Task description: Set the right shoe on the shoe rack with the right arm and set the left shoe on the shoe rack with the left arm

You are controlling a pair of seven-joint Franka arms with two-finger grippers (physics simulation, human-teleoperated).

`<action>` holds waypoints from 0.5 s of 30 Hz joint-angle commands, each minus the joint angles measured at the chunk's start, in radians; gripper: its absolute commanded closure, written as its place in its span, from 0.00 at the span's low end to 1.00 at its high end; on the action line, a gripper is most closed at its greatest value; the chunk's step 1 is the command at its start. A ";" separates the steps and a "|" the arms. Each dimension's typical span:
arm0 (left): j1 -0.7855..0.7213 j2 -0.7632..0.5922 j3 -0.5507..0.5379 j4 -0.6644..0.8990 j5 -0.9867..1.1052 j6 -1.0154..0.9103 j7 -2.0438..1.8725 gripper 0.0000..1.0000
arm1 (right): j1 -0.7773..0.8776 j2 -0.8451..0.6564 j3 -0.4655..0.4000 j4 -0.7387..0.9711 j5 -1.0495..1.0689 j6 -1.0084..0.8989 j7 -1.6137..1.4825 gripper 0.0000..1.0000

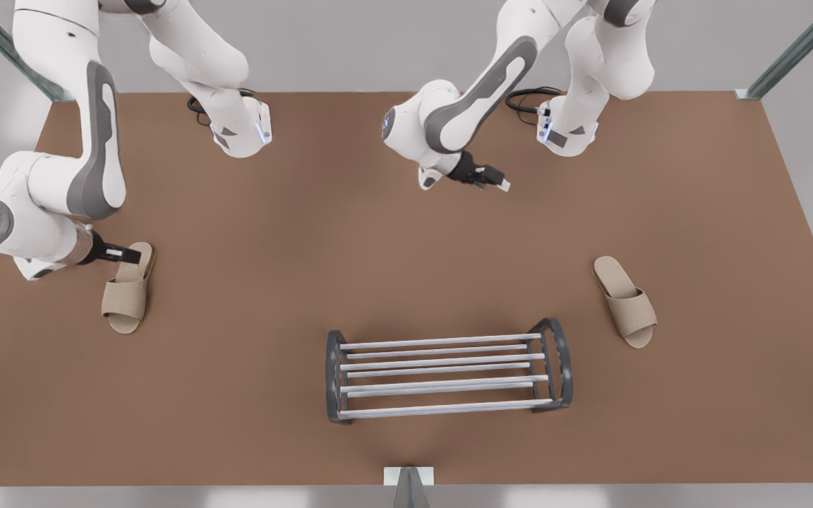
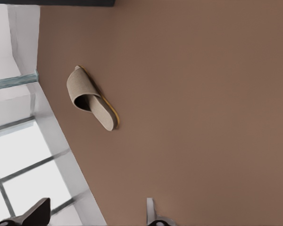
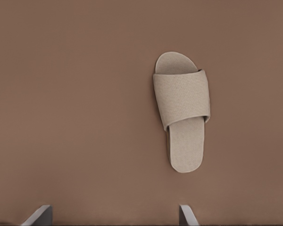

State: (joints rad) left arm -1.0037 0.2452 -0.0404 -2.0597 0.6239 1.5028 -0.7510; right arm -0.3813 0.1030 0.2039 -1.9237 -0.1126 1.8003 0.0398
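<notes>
**Matt cloth slippers, a metal rack and glossy robot shells on a smooth brown table**

The table [image 1: 293, 254] is a smooth, matt brown surface with no visible grain. The right shoe [image 1: 126, 293] and the left shoe [image 1: 627, 302] are beige slippers of coarse woven cloth, matt and slightly rough. The shoe rack [image 1: 449, 367] has silver metal bars with a soft sheen and dark grey, duller end frames. The arms [image 1: 99, 141] wear glossy white shells with grey panels. The right gripper [image 1: 131, 255] and left gripper [image 1: 500, 182] look dark and matt.

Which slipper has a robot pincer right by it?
The slipper on the front view's left: the open right pincer is at its end. The other slipper lies alone, with the open left pincer far off.
</notes>
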 commanded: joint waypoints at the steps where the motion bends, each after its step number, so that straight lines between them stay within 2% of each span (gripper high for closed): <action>1: 0.010 -0.014 0.077 -0.149 0.397 0.577 -2.170 0.00 | -0.016 -0.034 0.002 -0.083 0.005 0.180 -0.222 0.00; 2: 0.010 -0.017 0.140 -0.186 0.539 0.643 -2.485 0.00 | -0.034 -0.042 0.002 -0.132 0.005 0.246 -0.268 0.00; 6: 0.008 -0.058 0.292 -0.318 0.832 0.780 -3.134 0.00 | -0.073 0.009 0.002 -0.173 0.010 0.410 -0.403 0.00; 10: -0.021 -0.069 0.321 -0.453 1.028 0.797 -3.191 0.00 | -0.136 0.145 0.003 -0.170 0.057 0.570 -0.673 0.00; 12: -0.023 -0.049 0.321 -0.525 1.097 0.810 -3.188 0.00 | -0.182 0.179 0.003 -0.163 0.057 0.597 -0.758 0.00; 15: -0.021 -0.017 0.381 -0.614 1.189 0.810 -3.188 0.00 | -0.238 0.211 0.003 -0.139 0.102 0.607 -0.899 0.00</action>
State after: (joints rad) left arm -1.0275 0.2249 0.3360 -2.6551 1.7073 2.2314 -2.4904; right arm -0.6090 0.3081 0.2069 -2.0689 -0.0403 2.3035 -0.3061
